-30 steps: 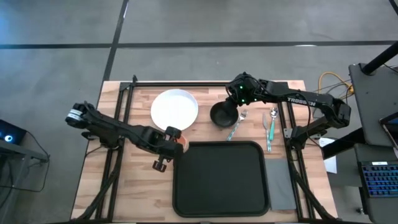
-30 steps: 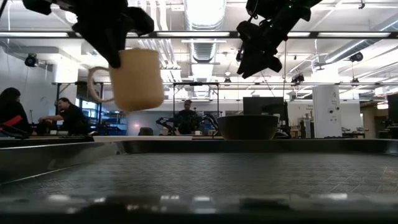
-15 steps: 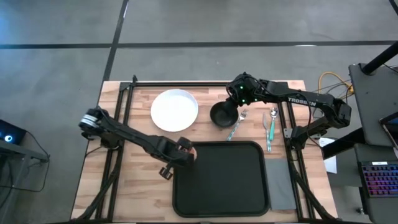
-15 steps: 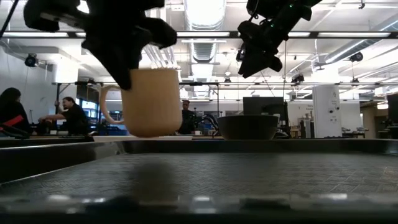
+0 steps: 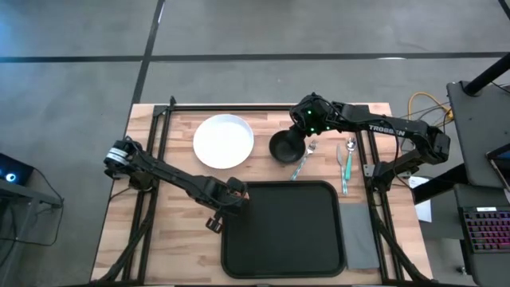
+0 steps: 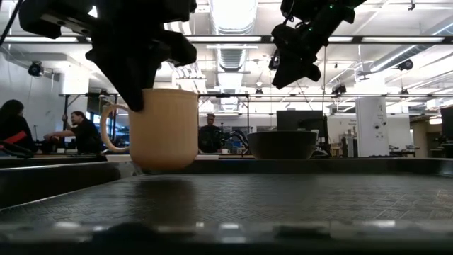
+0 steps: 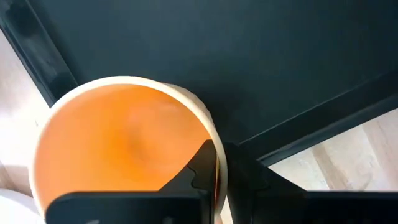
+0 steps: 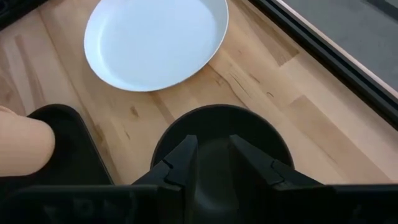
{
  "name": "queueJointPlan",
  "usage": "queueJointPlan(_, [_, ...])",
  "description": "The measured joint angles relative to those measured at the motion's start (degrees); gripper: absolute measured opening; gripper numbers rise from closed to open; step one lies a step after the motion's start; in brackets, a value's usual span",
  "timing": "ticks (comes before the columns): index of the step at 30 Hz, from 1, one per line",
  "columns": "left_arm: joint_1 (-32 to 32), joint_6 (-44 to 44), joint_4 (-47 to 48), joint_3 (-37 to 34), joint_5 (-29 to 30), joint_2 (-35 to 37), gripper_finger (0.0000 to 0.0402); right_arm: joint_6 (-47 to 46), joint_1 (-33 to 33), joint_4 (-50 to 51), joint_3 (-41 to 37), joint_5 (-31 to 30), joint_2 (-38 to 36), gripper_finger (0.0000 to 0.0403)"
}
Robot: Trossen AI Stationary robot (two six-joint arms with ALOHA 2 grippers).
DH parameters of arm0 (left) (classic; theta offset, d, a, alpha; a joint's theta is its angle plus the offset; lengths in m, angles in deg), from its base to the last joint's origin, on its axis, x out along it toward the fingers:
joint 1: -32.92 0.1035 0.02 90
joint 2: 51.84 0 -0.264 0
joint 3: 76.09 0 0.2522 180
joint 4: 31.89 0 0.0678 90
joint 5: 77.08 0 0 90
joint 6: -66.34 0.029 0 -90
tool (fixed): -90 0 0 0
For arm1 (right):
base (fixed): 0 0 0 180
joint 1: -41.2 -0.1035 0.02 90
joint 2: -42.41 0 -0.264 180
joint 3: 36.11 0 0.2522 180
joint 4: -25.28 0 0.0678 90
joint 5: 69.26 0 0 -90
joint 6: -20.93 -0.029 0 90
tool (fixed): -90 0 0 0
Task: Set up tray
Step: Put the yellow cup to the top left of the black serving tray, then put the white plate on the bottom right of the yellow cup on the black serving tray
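- the left gripper is pinching the rim of a tan mug, one finger inside the orange interior and one outside.
- the mug is sitting at the back left corner of the black tray, which is lying at the front middle of the wooden table.
- the right gripper is hanging above the black bowl, its fingers nearly closed and gripping nothing.
- a white plate is lying left of the bowl.
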Motion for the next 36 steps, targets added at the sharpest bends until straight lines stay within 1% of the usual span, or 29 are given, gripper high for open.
queueJointPlan(5, [0.0, -0.1, -1.2, 0.4, 0.0, 0.0, 0.0018, 0.0, 0.0, 0.0, 0.0, 0.0, 0.0, 0.0087])
queueJointPlan(11, [0.0, -0.6, -1.1, 0.2, 0.1, 0.0, 0.0065, 0.0, 0.0, 0.1, 0.0, 0.0, 0.0, 0.0087])
queueJointPlan(17, [0.0, -3.9, 0.0, 0.5, 0.1, 0.1, 0.0107, 0.1, 0.0, 0.2, -0.3, 0.0, 0.0, 0.0077])
queueJointPlan(20, [0.0, -5.6, 1.5, 0.5, 0.1, 0.4, 0.0118, 0.4, 0.0, 0.2, -0.6, 0.0, 0.0, 0.0074])
queueJointPlan(24, [0.0, -8.7, 2.2, 0.5, 0.2, 1.8, 0.0123, 0.6, 0.0, 0.1, -0.7, 0.0, 0.0, 0.0073])
queueJointPlan(28, [0.0, -14.6, 2.3, 0.5, 0.8, 5.1, 0.0123, 0.6, 0.0, 0.1, -0.7, 0.0, 0.0, 0.0073])
queueJointPlan(30, [0.0, -18.6, 2.9, 0.5, 2.5, 7.1, 0.0123, 0.6, 0.0, 0.0, -0.7, -0.1, 0.0, 0.0073])
queueJointPlan(33, [0.2, -27.8, 5.9, 0.6, 5.5, 10.4, 0.0123, 0.6, 0.0, 0.0, -0.7, -0.1, 0.0, 0.0073])
queueJointPlan(36, [1.7, -37.3, 9.2, 0.2, 6.6, 12.8, 0.0123, 1.4, 0.0, -0.5, -0.7, -0.3, 0.2, 0.0073])
